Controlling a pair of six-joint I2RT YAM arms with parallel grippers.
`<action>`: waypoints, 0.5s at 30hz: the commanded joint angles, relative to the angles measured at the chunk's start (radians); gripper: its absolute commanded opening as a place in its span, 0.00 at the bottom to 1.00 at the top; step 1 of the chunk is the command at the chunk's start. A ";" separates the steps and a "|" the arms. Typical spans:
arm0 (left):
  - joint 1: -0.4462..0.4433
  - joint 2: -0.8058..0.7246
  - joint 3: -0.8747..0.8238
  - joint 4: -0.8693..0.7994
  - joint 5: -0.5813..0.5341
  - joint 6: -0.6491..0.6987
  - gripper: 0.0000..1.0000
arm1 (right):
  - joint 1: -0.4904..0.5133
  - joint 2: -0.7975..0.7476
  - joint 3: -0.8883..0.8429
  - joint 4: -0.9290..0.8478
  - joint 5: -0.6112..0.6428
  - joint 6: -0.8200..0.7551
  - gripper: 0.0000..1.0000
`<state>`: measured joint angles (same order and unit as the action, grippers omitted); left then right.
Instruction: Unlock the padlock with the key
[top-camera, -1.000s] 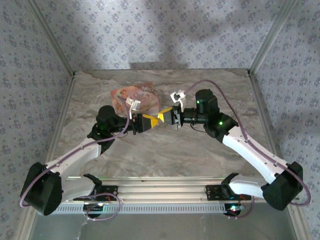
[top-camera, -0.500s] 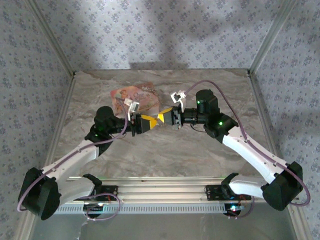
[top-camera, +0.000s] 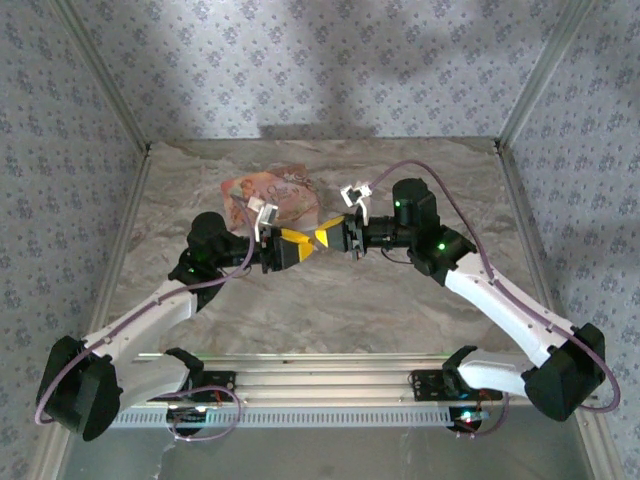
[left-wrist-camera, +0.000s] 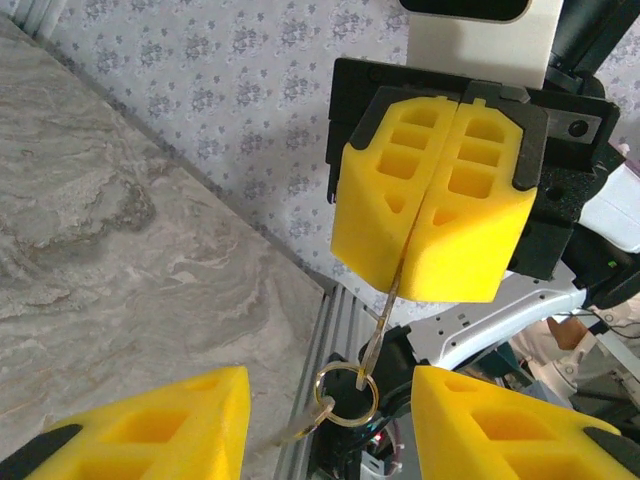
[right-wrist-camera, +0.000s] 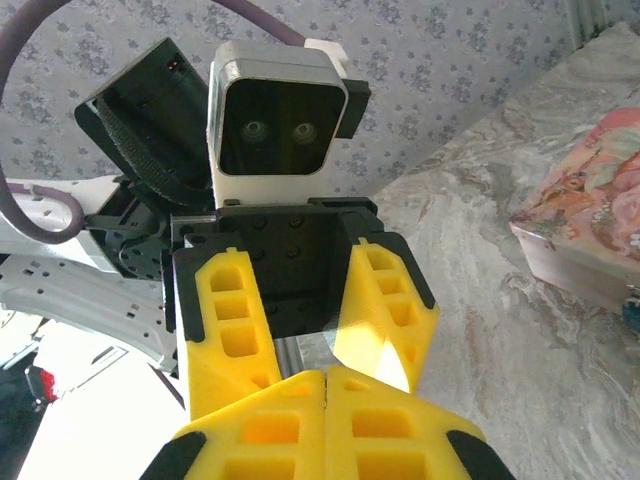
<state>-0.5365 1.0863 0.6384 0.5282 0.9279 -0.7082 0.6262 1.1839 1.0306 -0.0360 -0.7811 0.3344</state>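
Left wrist view: my right claw (left-wrist-camera: 408, 268) pinches the key (left-wrist-camera: 387, 305) tight between its pads, up in the air.
Hanging ring (left-wrist-camera: 345, 392): swings free just below the key.
My left claw (left-wrist-camera: 322, 388): spread apart, empty, flanking the ring.
Handling: light, stiff, thin, slick, I judge; may swivel, so grip its flat faces.

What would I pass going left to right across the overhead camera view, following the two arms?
In order: left arm's shoulder → left tool, open → right tool, shut on the key → right arm's shoulder.
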 joint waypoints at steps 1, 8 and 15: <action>0.003 -0.022 0.044 0.055 0.037 -0.008 0.45 | 0.002 0.010 0.006 0.020 -0.042 0.017 0.00; 0.001 -0.024 0.049 0.058 0.046 -0.007 0.36 | 0.003 0.015 0.011 0.018 -0.042 0.014 0.00; 0.000 -0.027 0.047 0.055 0.052 0.002 0.02 | 0.004 0.019 0.011 0.017 -0.040 0.015 0.00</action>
<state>-0.5369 1.0859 0.6411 0.5491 0.9588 -0.7219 0.6262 1.1973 1.0306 -0.0326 -0.8013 0.3370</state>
